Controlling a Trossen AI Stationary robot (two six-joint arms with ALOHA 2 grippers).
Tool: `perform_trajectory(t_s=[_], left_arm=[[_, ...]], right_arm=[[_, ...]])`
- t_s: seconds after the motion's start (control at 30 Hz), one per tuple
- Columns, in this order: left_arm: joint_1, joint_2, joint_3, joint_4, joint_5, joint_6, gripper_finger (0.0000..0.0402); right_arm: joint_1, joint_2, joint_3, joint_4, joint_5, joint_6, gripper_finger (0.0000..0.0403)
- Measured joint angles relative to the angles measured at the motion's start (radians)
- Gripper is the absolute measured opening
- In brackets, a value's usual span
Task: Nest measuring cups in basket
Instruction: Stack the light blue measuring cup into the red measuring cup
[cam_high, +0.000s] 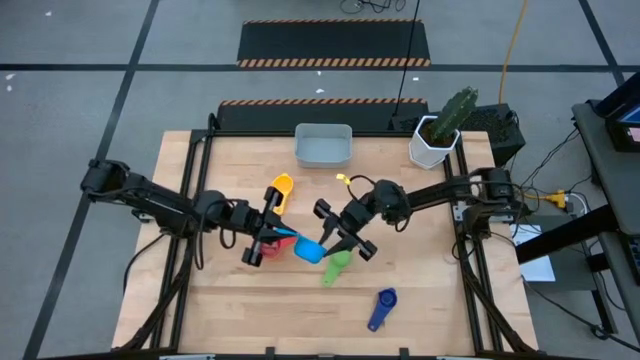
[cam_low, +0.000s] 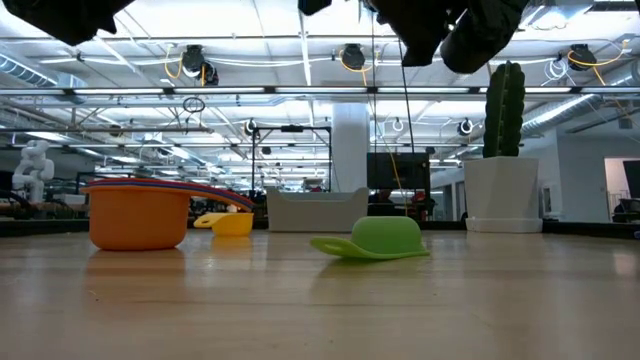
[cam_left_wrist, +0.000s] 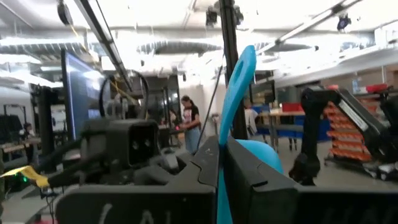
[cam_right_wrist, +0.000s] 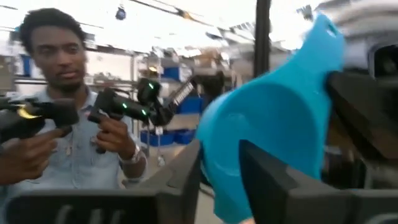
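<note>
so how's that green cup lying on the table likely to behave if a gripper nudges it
The green cup lies dome-up on its rim with the handle flat, so it would probably slide on the smooth wooden table rather than roll. It looks like thin plastic, likely light and stiff, so even a soft push may send it skidding. The rounded dome could slip from the jaws; the handle looks easier to pinch.

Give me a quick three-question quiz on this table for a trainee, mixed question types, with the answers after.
1. True or false: the basket already holds a cup.
2. Which cup lies upside down on the table? A) yellow cup B) green cup C) dark blue cup
3. Fill in: the left end effector clamps the handle of the ___ cup.

Key: 1 false. 2 B. 3 light blue cup.
</note>
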Motion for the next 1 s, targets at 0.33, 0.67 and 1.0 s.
perform_trajectory(t_s=[0.33,0.67,1.0], left_arm=[[-0.020,-0.260,-0.001,-0.429,-0.089,0.019,0.0005],[-0.037,-0.357,-0.001,-0.823,-0.681,0.054,0.0005],[-0.038,-0.278,0.000,-0.952,-0.888,-0.006,0.0005]], right_arm=[[0.046,-0.286,0.000,-0.903,0.648,-0.372,0.0226],[0.139,-0.384,0.010,-1.097,1.231,-0.432,0.0229],[0.177,-0.230,0.191,-1.098,1.277,-0.580,0.0198]])
